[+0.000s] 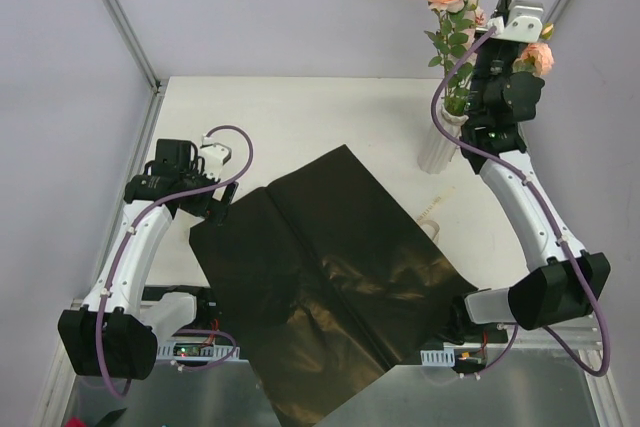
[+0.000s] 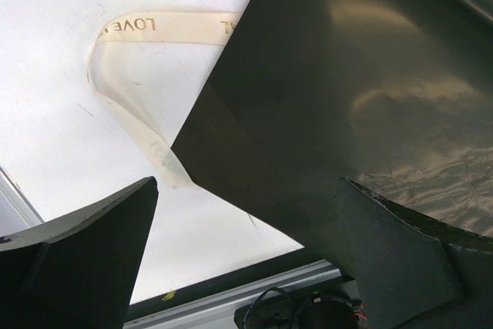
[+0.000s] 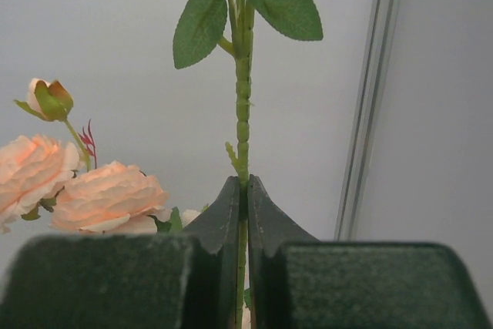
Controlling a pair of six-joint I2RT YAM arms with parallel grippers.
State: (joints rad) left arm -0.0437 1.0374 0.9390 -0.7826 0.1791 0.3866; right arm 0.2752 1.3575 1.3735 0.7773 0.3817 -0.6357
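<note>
- My right tool (image 3: 243, 190) is pinched tight on a thin green stem (image 3: 243, 98), at the upper right of the top view, near the vase (image 1: 440, 147).
- The stem looks light and bendy. I judge the bare stretch below the leaves (image 3: 202, 27) the place to grip, gently.
- My left tool (image 2: 245, 198) gapes wide over a corner of the black paper (image 2: 347, 75), beside a ribbon (image 2: 131, 25), at the left of the table (image 1: 300, 107).
- The paper seems thin, slick and easily creased, so an edge is best.

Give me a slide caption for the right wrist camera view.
Right fingers pinch a green flower stem below its leaves, peach roses at left.
</note>
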